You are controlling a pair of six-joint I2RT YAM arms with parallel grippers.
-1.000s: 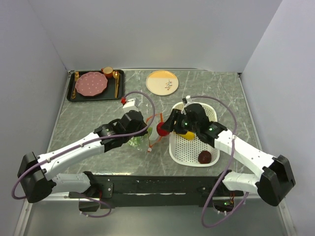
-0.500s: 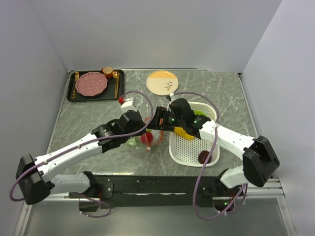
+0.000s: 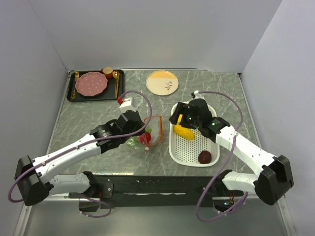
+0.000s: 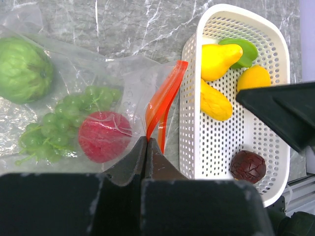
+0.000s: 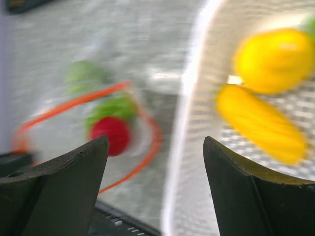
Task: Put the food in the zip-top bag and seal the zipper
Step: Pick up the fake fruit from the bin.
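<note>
My left gripper is shut on the orange-red zipper at the mouth of the clear zip-top bag, holding it open. In the bag lie the red ball, green grapes and a green leafy piece. My right gripper is open and empty above the left end of the white basket. The basket holds yellow pieces, a green piece and the dark maroon ball. The right wrist view is blurred.
A black tray with a pink scalloped plate, gold cutlery and a small cup stands at the back left. A cream and orange plate lies at the back centre. Walls close in the table on three sides.
My right gripper carried the red ball left into the bag's mouth, let it go there, and has drawn back right over the basket, open. The left gripper kept holding the zipper.
</note>
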